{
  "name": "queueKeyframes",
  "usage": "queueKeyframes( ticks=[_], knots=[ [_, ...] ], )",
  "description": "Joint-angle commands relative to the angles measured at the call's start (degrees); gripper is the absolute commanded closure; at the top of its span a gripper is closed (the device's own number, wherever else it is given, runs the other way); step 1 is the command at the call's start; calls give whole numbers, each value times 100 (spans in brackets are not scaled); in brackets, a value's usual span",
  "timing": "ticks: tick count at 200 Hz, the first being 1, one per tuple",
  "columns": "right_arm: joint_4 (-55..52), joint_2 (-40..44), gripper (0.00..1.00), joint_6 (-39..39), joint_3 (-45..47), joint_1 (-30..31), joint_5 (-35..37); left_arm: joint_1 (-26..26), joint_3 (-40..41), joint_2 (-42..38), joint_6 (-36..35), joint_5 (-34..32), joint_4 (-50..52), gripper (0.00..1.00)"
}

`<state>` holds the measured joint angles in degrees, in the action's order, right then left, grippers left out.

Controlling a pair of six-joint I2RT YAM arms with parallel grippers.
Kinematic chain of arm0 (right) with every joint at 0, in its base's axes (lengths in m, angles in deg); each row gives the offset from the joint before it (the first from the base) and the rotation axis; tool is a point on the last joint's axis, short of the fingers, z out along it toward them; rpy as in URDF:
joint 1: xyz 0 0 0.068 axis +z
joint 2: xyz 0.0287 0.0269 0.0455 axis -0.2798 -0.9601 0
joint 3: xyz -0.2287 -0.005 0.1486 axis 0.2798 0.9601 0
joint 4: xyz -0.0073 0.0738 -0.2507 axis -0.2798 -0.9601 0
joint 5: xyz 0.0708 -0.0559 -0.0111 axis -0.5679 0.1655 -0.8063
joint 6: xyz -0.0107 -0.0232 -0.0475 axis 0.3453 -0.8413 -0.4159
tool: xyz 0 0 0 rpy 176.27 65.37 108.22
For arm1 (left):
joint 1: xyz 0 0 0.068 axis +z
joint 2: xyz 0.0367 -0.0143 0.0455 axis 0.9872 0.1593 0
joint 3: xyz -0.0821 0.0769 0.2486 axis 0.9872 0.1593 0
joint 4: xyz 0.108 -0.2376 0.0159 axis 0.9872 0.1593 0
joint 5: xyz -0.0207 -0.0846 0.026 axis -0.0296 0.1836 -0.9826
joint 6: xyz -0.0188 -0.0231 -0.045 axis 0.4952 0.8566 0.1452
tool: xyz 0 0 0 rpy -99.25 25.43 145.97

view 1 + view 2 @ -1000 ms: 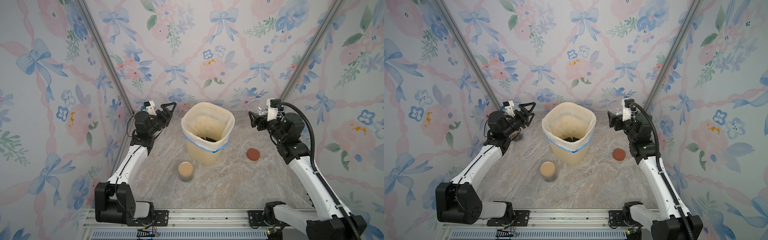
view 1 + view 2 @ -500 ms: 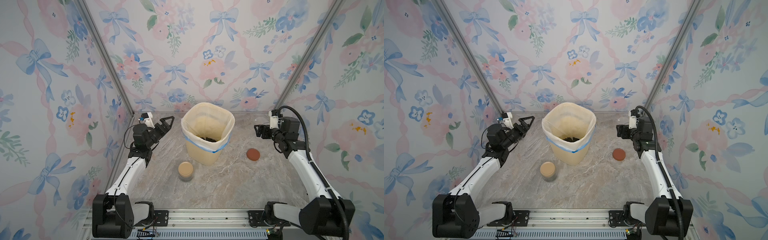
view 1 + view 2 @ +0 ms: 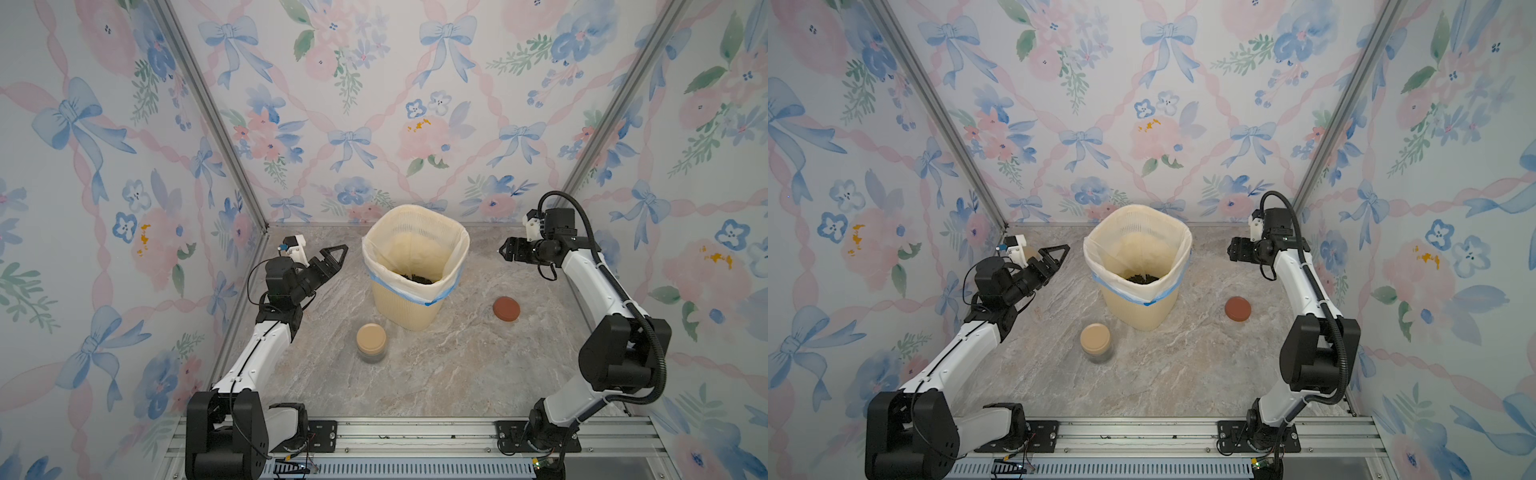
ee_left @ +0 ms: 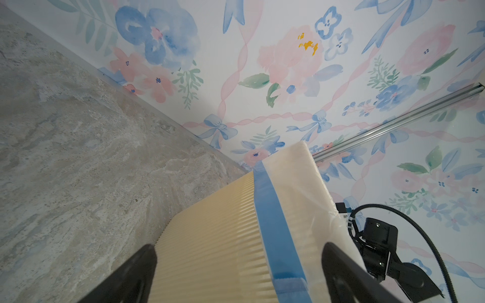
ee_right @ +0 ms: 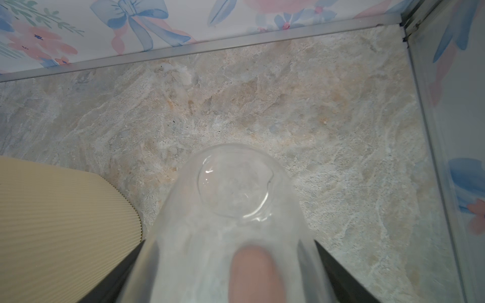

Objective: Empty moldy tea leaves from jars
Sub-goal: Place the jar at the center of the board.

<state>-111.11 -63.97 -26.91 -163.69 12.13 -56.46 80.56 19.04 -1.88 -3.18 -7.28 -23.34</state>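
My right gripper (image 5: pixel 228 244) clamps a clear jar (image 5: pixel 233 189) between its jaws, base pointing away; my left gripper (image 3: pixel 334 254) gapes wide and empty near the bin (image 3: pixel 409 309).

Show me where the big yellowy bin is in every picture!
Both top views: the bin stands mid-table toward the back wall, between the two arms.
Left wrist: its ribbed side looms close ahead of the open left gripper.
Right wrist: only a ribbed corner, beside the clear jar in the right gripper.
Shared landmark: the marbled table under the bin.
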Motion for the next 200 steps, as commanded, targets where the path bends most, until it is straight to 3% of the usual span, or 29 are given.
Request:
queueKeyframes(
  ticks=[1,147,200],
  knots=[
    [-648,-420,44,147,-631,33,69,55,43,55,-214,169,-35,2],
    [-3301,-3455,43,449,-4729,358,675,194,-180,8,-448,347,458,2],
    [-3717,-4074,43,593,-5407,445,741,190,-120,-41,-434,360,506,2]
  ],
)
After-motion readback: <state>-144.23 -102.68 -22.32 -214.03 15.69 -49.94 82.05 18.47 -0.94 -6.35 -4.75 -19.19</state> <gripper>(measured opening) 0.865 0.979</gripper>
